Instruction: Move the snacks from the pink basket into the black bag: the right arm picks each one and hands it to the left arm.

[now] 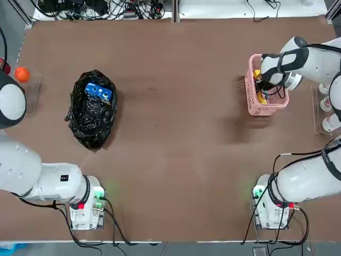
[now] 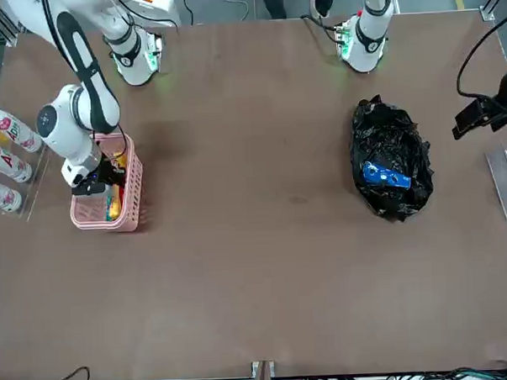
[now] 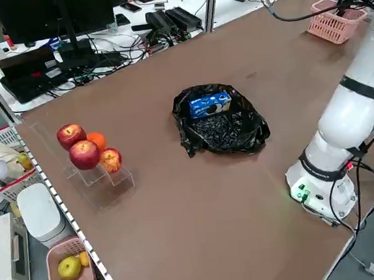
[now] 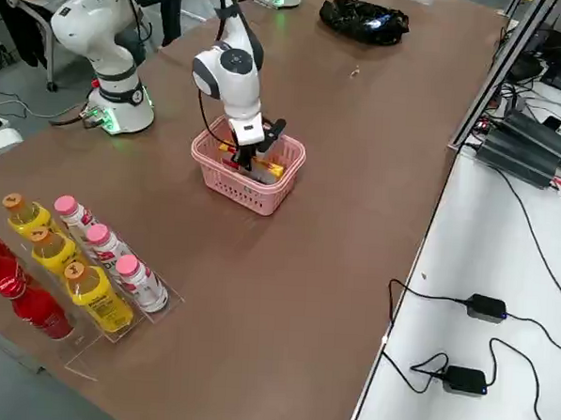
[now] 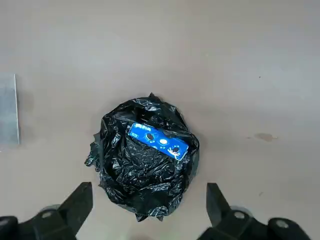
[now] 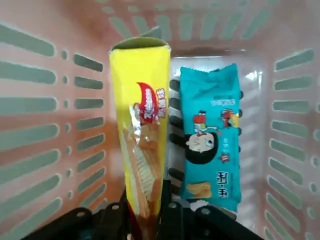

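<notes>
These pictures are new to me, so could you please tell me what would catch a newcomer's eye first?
First, the right gripper down inside the pink basket, shut on the end of the yellow snack, with the teal snack lying beside it. Across the table, the blue snack sits on the black bag, below the open left gripper.

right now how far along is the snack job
One of three looks done: the blue flat packet lies on the glossy black plastic bag. In hand: the right claw is shut on the yellow packet with the red logo, inside the pink lattice basket. Left: hand it to the open left claw above the bag, then move the teal packet lying in the basket.
</notes>
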{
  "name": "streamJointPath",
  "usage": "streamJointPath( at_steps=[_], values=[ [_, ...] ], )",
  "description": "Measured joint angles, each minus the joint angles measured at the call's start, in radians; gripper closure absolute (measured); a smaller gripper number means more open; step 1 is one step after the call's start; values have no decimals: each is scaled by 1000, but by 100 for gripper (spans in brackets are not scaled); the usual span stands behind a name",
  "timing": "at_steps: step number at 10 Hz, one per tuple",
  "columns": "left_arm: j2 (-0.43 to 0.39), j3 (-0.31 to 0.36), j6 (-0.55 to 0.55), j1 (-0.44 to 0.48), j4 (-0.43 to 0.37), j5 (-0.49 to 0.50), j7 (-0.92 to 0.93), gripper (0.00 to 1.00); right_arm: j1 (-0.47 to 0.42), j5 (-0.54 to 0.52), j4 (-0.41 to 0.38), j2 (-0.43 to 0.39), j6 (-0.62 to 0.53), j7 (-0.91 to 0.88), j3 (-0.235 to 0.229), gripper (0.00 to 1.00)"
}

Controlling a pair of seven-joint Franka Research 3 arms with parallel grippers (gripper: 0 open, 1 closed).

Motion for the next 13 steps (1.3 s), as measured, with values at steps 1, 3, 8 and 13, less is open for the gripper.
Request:
streamJointPath(
  at_steps=[1, 3, 8, 13],
  values=[
    [0, -1, 0, -3, 0, 0, 0, 0, 0, 1, 20, -1, -32, 0, 0, 77],
    [0, -4, 0, -12, 1, 0, -1, 0, 0, 2, 32, -8, -54, 0, 0, 77],
    [0, 1, 0, -10, 2, -10, 0, 0, -34, 2, 136, -48, -294, -13, -8, 77],
    [0, 5, 0, -6, 9, -10, 1, 0, -69, 2, 174, -50, -365, -79, -11, 77]
  ],
)
